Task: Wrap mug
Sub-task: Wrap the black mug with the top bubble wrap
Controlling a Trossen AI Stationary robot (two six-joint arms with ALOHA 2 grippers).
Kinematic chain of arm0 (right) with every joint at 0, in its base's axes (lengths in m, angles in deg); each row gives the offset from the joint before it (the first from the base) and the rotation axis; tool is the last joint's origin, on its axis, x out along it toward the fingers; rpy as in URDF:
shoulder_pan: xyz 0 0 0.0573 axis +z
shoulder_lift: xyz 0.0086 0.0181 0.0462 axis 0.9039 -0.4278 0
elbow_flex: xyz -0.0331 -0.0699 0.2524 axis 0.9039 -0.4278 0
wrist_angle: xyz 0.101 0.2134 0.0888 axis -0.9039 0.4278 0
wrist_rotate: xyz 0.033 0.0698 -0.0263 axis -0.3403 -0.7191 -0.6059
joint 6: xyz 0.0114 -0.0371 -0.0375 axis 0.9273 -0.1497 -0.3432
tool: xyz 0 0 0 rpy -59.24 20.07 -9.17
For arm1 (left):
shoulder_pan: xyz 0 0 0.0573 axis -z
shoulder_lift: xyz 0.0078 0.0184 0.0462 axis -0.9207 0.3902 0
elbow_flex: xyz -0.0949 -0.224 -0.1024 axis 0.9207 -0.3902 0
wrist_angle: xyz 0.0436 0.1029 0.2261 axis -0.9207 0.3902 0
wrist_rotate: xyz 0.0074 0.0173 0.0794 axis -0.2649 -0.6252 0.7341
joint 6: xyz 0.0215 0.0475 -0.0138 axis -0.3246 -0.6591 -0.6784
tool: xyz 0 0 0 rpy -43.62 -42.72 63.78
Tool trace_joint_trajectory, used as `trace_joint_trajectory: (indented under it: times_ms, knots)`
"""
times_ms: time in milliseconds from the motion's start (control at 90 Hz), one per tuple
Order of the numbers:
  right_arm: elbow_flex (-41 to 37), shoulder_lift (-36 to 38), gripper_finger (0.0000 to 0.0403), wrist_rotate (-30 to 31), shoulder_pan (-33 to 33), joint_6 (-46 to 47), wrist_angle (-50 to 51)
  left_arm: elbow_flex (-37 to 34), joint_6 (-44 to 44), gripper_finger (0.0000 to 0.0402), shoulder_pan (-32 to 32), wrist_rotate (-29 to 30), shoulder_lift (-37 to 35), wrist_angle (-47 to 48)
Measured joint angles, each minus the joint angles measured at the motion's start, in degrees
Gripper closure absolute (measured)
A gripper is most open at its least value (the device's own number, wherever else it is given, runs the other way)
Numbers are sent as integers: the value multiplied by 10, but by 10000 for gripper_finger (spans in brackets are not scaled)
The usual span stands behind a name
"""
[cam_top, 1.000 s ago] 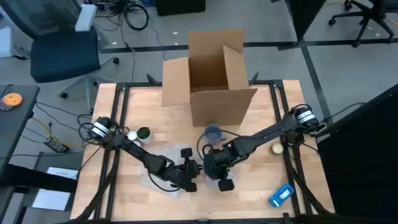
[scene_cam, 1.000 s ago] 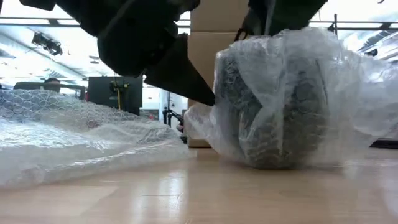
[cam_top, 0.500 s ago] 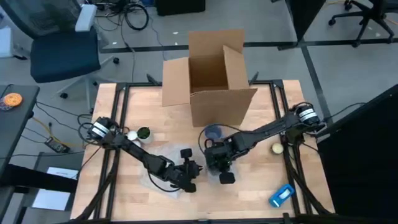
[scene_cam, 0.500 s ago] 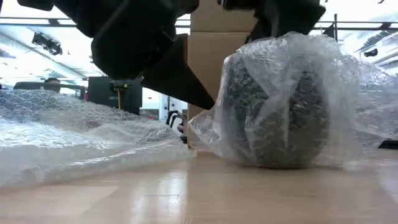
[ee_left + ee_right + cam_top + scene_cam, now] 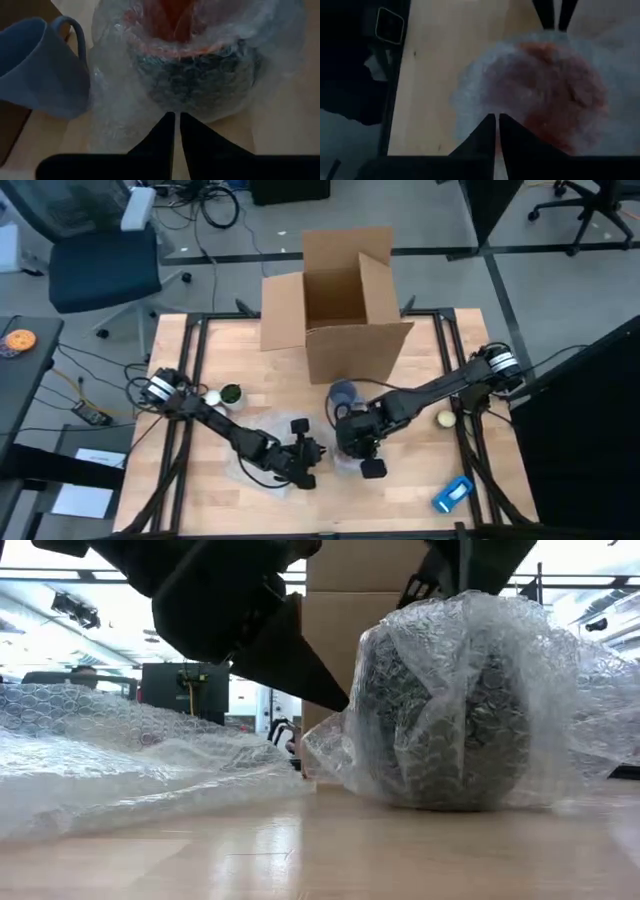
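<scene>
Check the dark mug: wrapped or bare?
Wrapped. Bubble wrap covers the mug all round in the low view.

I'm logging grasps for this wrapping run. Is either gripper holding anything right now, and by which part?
Both look pinched on the bubble wrap around the mug: left gripper at its side, right gripper at the top.

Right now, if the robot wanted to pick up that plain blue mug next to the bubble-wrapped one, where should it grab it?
Probably by the rim. The blue mug seems to stand upright and unwrapped beside the wrapped mug, so its open mouth faces up. One finger inside and one outside the wall, coming from above, looks best. Its handle lies toward the bundle, so the far side looks clearer.
</scene>
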Motion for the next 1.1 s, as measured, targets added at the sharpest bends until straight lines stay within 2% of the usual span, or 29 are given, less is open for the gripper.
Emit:
trace_joint_trajectory:
  times_ms: [178,389,533,689,800,1100]
  knots:
    - [-9,-35,403,-26,0,-4,-8,0,6,387,0,0,0,-1]
    - [-9,-61,403,-18,-12,-5,-25,0,10,387,0,-1,0,-3]
    - [7,-59,403,-12,-19,-6,21,0,10,387,0,-1,0,-4]
    - [57,-31,403,40,-10,-20,81,0,10,387,0,-1,0,-3]
    - [70,-22,403,62,-3,-30,80,0,10,387,0,-1,0,-2]
    - [29,-24,403,-13,7,-53,-37,0,9,387,0,-1,0,-1]
